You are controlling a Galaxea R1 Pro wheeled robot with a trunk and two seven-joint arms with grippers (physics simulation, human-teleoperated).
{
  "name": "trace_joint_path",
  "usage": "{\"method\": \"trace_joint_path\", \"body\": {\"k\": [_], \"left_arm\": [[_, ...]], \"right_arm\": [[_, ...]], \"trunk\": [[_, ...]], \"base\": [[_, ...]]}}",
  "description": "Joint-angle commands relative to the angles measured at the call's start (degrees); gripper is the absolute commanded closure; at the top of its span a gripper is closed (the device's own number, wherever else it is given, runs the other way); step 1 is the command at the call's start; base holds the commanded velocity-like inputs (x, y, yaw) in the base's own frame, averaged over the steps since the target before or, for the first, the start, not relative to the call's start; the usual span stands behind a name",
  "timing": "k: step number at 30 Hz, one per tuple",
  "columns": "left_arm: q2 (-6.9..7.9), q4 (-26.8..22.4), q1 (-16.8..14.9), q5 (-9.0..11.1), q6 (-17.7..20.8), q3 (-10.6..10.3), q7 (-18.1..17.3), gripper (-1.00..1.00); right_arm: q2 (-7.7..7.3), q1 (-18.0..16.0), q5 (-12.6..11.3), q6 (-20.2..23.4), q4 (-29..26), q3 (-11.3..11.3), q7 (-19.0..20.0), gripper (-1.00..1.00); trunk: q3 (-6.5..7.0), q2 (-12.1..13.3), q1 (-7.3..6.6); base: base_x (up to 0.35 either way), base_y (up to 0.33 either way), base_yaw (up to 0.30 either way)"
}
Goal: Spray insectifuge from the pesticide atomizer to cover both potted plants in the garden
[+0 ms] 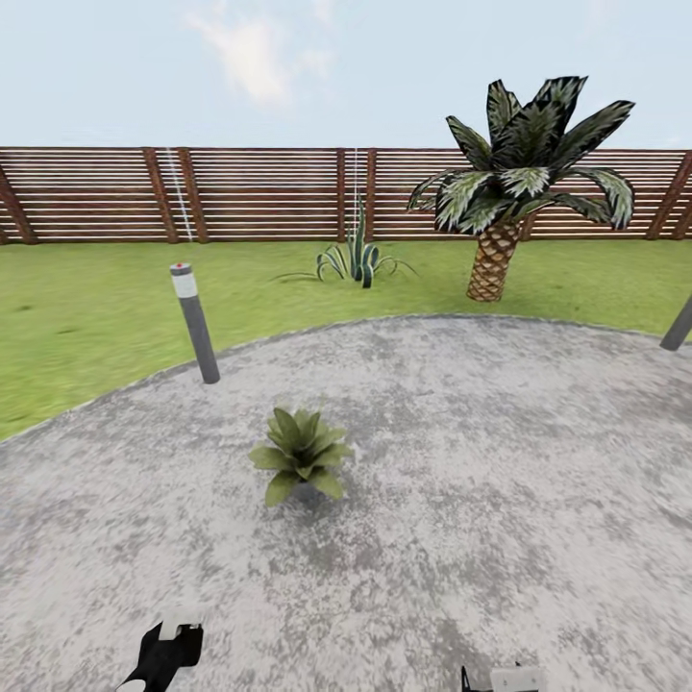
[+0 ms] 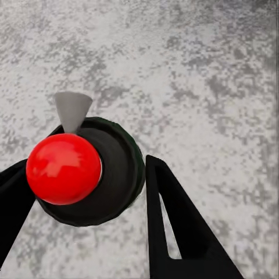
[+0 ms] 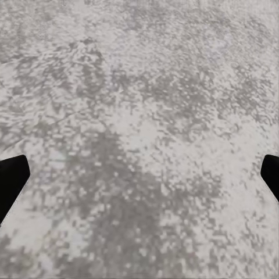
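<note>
Head view, ground: a round grey patio (image 1: 500, 461) fills the lower two thirds of the frame, with green lawn (image 1: 86, 317) curving around its upper edge.
Potted plant: one low rosette of broad pointed green leaves (image 1: 301, 452) stands on the patio, just left of centre; its pot cannot be made out.
Bollards: a grey post with a white band and red top (image 1: 195, 323) stands at the patio's edge, upper left of the rosette; part of a second grey post (image 1: 678, 325) shows at the right edge.
Background: a brown slatted fence (image 1: 240, 192) crosses the frame under a pale sky; a scaly-trunked palm (image 1: 509, 183) stands at upper right, and a spiky thin-leaved agave (image 1: 358, 258) sits on the lawn near the upper centre.
Left gripper: its black shape (image 1: 163, 654) shows at the bottom left of the head view. In the left wrist view the two black fingers (image 2: 174, 226) close on either side of the pesticide atomizer (image 2: 110, 174), seen from above as a dark round bottle with a red ball top and a grey cone nozzle, above the speckled paving.
Right gripper: a white and black part (image 1: 505, 680) peeks in at the bottom right of the head view. In the right wrist view its fingertips (image 3: 11, 180) sit at the opposite frame edges, spread wide apart over bare paving.
</note>
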Motion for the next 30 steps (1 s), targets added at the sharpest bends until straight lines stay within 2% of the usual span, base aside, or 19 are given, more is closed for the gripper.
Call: {"method": "trace_joint_path", "body": {"k": [1,6,9,11,13,14,18,21,22,23,25,26,27,28,30], "left_arm": [[0.01,0.0,0.0,0.2,-0.2,-0.2,0.0,1.0],[-0.06,-0.1,-0.1,-0.6,0.1,-1.4,-0.4,1.0],[0.15,-0.1,-0.5,-3.6,0.5,-4.2,-0.5,1.0],[0.3,-0.1,-0.8,-6.2,0.6,-6.0,-0.7,1.0],[0.41,-0.1,-0.9,-8.8,0.8,-6.9,-2.5,1.0],[0.54,-0.2,-1.2,-10.9,1.1,-7.3,-5.8,1.0],[1.01,-0.6,-4.2,-17.1,3.8,-7.5,-18.2,1.0],[1.53,-0.8,-6.4,-21.1,6.8,-7.5,-25.5,1.0],[1.69,-0.9,-7.6,-25.2,8.0,-7.5,-29.6,1.0],[1.72,-0.9,-8.1,-27.6,8.3,-7.5,-31.1,1.0],[1.75,-1.0,-8.6,-31.5,8.5,-7.5,-33.1,1.0],[1.76,-1.1,-8.8,-32.6,8.6,-7.5,-33.6,1.0],[1.76,-1.4,-9.1,-33.2,8.6,-7.5,-34.1,1.0],[1.95,-1.9,-9.5,-34.1,8.7,-7.5,-36.1,1.0],[2.1,-2.1,-9.6,-34.4,8.7,-7.5,-37.4,1.0]], "right_arm": [[0.01,0.0,0.6,0.0,0.0,-0.2,-0.4,-1.0],[0.04,0.0,0.9,0.0,-0.4,0.0,0.0,-1.0],[0.09,-0.1,3.0,0.1,-3.1,2.3,2.8,-1.0],[0.09,-0.1,5.2,0.3,-6.5,3.9,7.0,-1.0],[0.1,0.0,6.6,0.9,-9.9,4.7,12.3,-1.0],[0.1,-0.1,7.1,2.3,-12.1,5.0,16.6,-1.0],[0.1,-0.1,7.5,8.1,-18.9,5.2,29.2,-1.0],[0.1,-0.4,7.6,11.3,-24.1,5.2,37.9,-1.0],[0.1,-0.4,7.6,12.6,-27.2,5.3,44.1,-1.0],[0.1,-0.5,7.6,12.9,-28.2,5.3,46.7,-1.0],[0.14,-0.7,7.6,13.1,-29.0,5.3,49.1,-1.0],[0.17,-0.7,7.6,13.1,-29.2,5.3,49.5,-1.0],[0.17,-0.7,7.6,13.2,-29.2,5.3,49.7,-1.0],[0.18,-0.7,7.6,13.2,-29.3,5.3,49.9,-1.0],[0.19,-0.7,7.6,13.2,-29.2,5.3,50.0,-1.0]], "trunk": [[-0.05,0.0,0.01],[-0.05,0.0,0.01],[-0.05,0.0,0.01],[-0.05,0.0,0.01],[-0.05,0.0,0.01],[-0.05,0.0,0.01],[-0.05,0.0,0.01],[-0.05,0.0,0.01],[-0.05,0.0,0.01],[-0.05,0.0,0.01],[-0.05,0.0,0.01],[-0.05,0.0,0.01],[-0.05,0.0,0.01],[-0.05,0.0,0.01],[-0.05,0.0,0.01]], "base": [[0.143,-0.011,0.0],[0.042,-0.003,0.0],[0.005,0.0,0.0],[0.002,0.0,0.0],[0.0,0.0,0.0],[0.0,0.0,0.0],[0.0,0.0,0.0],[0.0,0.0,0.0],[0.0,0.0,0.0],[0.0,0.0,0.0],[0.0,0.0,0.0],[0.0,0.0,0.0],[0.0,0.0,0.0],[0.0,0.0,0.0],[0.0,0.0,0.0]]}}
